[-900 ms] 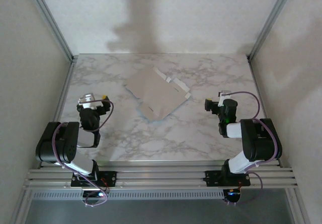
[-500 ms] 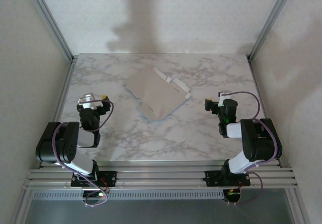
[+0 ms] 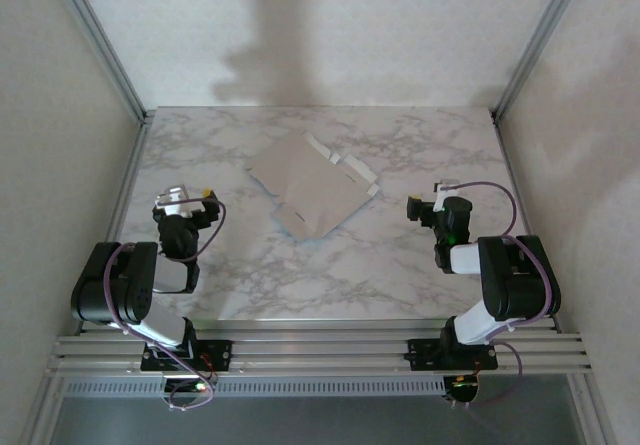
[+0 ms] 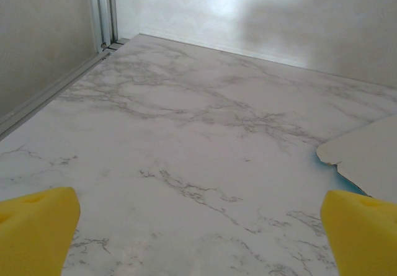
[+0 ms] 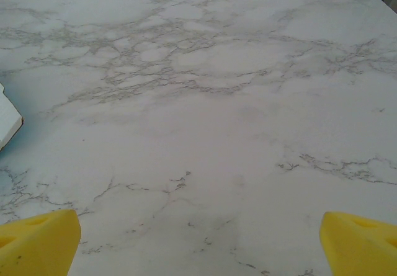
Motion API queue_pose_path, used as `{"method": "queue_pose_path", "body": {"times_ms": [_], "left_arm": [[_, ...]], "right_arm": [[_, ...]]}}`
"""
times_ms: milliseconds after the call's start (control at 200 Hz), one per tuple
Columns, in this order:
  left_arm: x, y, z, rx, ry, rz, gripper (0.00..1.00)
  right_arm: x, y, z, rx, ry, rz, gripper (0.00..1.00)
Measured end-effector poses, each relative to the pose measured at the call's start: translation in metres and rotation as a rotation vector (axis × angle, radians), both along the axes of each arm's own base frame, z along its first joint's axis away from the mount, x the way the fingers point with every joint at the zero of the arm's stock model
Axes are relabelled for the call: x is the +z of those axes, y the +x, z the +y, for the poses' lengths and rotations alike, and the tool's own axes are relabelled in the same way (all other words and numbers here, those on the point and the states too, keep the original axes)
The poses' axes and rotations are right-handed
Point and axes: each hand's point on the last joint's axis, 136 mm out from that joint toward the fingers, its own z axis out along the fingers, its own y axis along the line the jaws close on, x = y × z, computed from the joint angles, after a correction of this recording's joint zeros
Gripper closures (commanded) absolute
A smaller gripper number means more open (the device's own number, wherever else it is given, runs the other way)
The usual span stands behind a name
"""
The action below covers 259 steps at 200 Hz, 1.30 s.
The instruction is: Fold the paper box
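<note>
The paper box (image 3: 312, 190), laid flat and pale side up in the middle of the table (image 3: 400, 275), is judged light, thin and easily creased, best pinched at an edge tab, while the jaws of the left gripper (image 3: 186, 203) and right gripper (image 3: 426, 205) are seen spread wide and empty.

— Where's the paper box (image 3: 312, 187)?
— Flat on the marble table (image 3: 200, 145), grey face up, between the left gripper (image 3: 188, 201) and the right gripper (image 3: 420, 208), a little beyond both and touching neither.
</note>
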Motion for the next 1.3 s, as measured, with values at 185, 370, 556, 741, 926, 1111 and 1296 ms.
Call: {"method": "queue_pose_path", "body": {"times_ms": [185, 370, 556, 741, 926, 1111, 1296], "left_arm": [[0.000, 0.000, 0.000, 0.000, 0.000, 0.000, 0.01], [0.000, 0.000, 0.000, 0.000, 0.000, 0.000, 0.01], [0.000, 0.000, 0.000, 0.000, 0.000, 0.000, 0.01], [0.001, 0.000, 0.001, 0.007, 0.001, -0.002, 0.01], [0.024, -0.005, 0.004, 0.048, 0.008, -0.055, 0.01], [0.077, -0.015, -0.012, 0.046, -0.012, -0.156, 0.01], [0.121, -0.030, -0.039, -0.011, -0.127, -0.198, 0.01]], "right_arm": [[0.000, 0.000, 0.000, 0.000, 0.000, 0.000, 0.01], [0.000, 0.000, 0.000, 0.000, 0.000, 0.000, 0.01], [0.000, 0.000, 0.000, 0.000, 0.000, 0.000, 0.01], [0.000, 0.000, 0.002, 0.008, 0.003, 0.000, 0.01], [0.008, -0.003, 0.004, 0.021, 0.008, -0.002, 0.01], [0.054, -0.003, 0.012, 0.016, -0.002, -0.016, 0.01], [0.119, -0.018, 0.042, 0.072, 0.133, -0.069, 0.01]]}}
